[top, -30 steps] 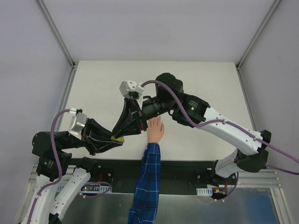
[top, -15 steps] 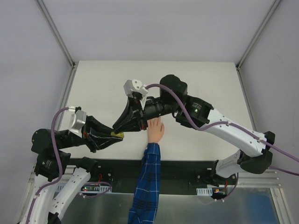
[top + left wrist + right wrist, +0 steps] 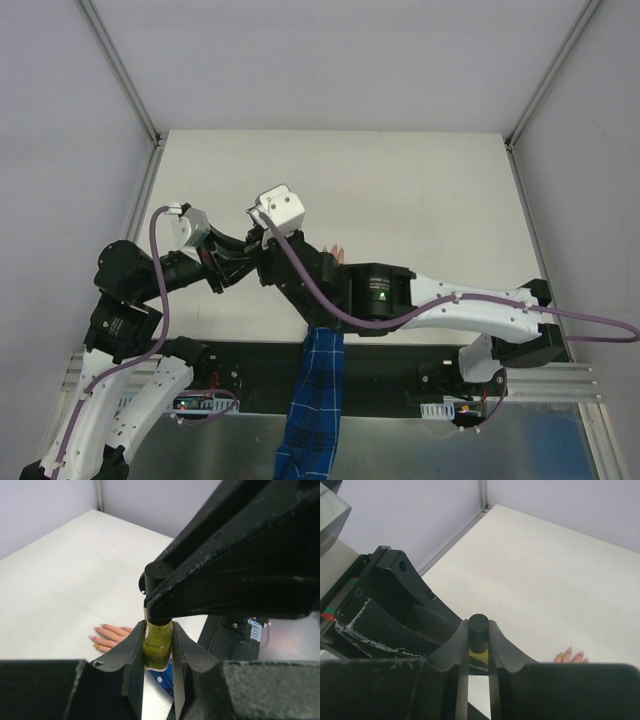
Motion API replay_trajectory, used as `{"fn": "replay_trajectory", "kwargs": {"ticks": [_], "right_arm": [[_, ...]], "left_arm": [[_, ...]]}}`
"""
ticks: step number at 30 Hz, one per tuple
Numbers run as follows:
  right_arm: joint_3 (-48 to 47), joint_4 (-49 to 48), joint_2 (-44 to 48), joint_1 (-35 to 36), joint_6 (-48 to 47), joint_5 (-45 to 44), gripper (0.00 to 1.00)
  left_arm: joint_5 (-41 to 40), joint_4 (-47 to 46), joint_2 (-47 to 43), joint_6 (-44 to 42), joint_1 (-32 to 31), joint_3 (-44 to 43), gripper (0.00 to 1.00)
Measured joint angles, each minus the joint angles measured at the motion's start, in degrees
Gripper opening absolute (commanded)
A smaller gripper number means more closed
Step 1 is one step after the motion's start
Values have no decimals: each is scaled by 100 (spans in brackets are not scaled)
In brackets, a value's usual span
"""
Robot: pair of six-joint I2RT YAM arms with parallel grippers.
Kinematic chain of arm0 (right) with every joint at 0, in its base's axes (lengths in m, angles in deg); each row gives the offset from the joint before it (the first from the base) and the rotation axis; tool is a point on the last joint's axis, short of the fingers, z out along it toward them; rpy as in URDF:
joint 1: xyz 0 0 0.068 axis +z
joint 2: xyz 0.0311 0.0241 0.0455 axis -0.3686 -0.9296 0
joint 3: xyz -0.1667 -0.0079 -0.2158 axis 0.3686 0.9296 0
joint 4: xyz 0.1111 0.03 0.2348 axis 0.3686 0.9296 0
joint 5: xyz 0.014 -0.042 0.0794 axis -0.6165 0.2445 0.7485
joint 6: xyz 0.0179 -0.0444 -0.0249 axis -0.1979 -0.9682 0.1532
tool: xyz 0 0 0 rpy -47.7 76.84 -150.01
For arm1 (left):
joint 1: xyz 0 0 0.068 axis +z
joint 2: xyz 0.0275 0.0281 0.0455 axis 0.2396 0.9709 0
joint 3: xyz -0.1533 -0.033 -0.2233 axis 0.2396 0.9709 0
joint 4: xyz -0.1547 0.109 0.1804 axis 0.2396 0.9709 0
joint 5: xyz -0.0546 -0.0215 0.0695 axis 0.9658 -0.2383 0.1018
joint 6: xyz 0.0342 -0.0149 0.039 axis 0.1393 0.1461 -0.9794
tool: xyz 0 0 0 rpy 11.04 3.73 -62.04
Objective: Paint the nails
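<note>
**Left wrist view.** The left gripper (image 3: 156,641) has its two fingers drawn in tight on the yellow-green glass of the polish bottle (image 3: 156,651), which stands upright between them. The right gripper (image 3: 156,600) comes in from the upper right and covers the bottle's top. Beyond and below the bottle, the mannequin hand (image 3: 115,634) lies flat on the white table (image 3: 55,575). Its nails (image 3: 95,629) point left, and the nearest one looks yellowish.

**Right wrist view.** The right gripper's fingers are pinched narrowly on the bottle's black cap (image 3: 478,628), with a yellow band showing just under it. The left gripper's black body fills the left side. Only the mannequin's fingertips show, at the lower right, well apart from the bottle.

**Top external view.** The two grippers meet left of centre. The right arm lies across the mannequin hand and leaves only its fingertips visible. The nails are too small to make out here. The blue plaid sleeve (image 3: 318,390) runs off the near edge.
</note>
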Motion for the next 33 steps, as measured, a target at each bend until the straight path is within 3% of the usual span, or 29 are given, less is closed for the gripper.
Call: {"fn": "replay_trajectory", "kwargs": {"ticks": [3, 4, 7, 12, 15, 18, 23, 28, 33], "right_arm": [[208, -66, -114, 107, 81, -597, 12], [249, -76, -114, 127, 74, -636, 28], [293, -157, -109, 177, -85, -570, 51], [444, -120, 136, 173, -752, -61, 73], [581, -9, 472, 179, -1132, 555, 81], [785, 238, 918, 153, -1488, 1639, 82], [881, 710, 1440, -227, -2004, 4277, 82], [1034, 800, 1722, -1003, -2293, 6402, 71], [1069, 481, 1633, -1808, -2181, 7888, 64]], "left_arm": [[-107, 39, -96, -46, -2, 304, 0], [-109, 39, -133, -44, -4, 363, 0], [-107, -83, -275, 24, -4, 437, 0], [-20, -295, -619, 251, -9, 599, 0], [214, -404, -699, 428, -37, 645, 0], [420, -494, -737, 605, -37, 649, 0], [901, -492, -752, 944, -37, 632, 0], [1556, -498, -741, 1257, -37, 380, 0], [1950, -568, -833, 1403, -37, 197, 0]]}}
